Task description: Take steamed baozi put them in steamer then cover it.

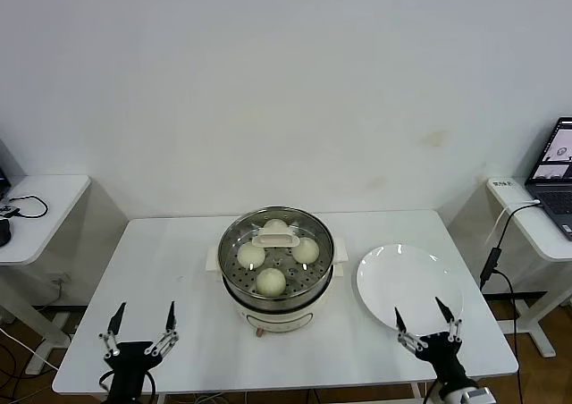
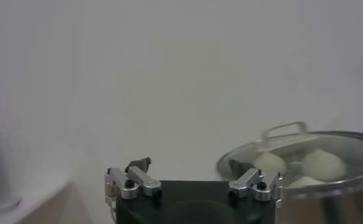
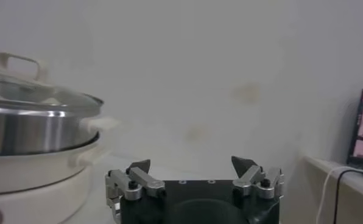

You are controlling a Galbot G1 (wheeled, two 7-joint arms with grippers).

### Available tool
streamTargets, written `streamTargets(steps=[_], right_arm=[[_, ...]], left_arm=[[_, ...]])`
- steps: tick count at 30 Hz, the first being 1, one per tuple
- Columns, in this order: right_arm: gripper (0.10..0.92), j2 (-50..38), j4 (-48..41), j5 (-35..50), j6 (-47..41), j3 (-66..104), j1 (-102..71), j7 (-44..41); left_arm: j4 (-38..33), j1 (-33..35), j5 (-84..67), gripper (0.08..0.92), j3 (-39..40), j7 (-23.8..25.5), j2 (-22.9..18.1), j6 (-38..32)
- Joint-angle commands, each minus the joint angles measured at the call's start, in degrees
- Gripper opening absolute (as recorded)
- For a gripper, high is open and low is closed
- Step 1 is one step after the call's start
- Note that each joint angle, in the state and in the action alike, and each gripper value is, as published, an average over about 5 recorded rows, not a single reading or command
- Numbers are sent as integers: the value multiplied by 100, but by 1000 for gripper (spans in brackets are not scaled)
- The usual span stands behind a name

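Observation:
The steamer (image 1: 234,277) stands mid-table on its cream pot base. The clear glass lid with a cream handle (image 1: 276,237) sits on it. Under the lid lie the steamed baozi: one front (image 1: 271,281), one left (image 1: 251,256), one right (image 1: 306,250), and one at the back partly hidden by the handle. My left gripper (image 1: 143,318) is open and empty at the table's front left, apart from the steamer. My right gripper (image 1: 428,315) is open and empty at the front right, over the plate's near edge. The lidded steamer (image 2: 327,182) shows in the left wrist view, and in the right wrist view (image 3: 35,131).
A flat white plate (image 1: 409,288) lies bare right of the steamer. Side desks stand on both sides, with a laptop (image 1: 556,176) and cable on the right one. A white wall is behind the table.

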Motion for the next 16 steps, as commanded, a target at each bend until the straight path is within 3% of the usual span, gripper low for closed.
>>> streamTargets(steps=[1,16], right_arm=[[823,-343,251,397,-431,-166,-374,-138],[823,-285,678,524,-966,-278,-613,-164]], left_arm=[[390,276,-958,823,-705,31,-90,-2],[706,29,-755,823,-617,321,-136,149]])
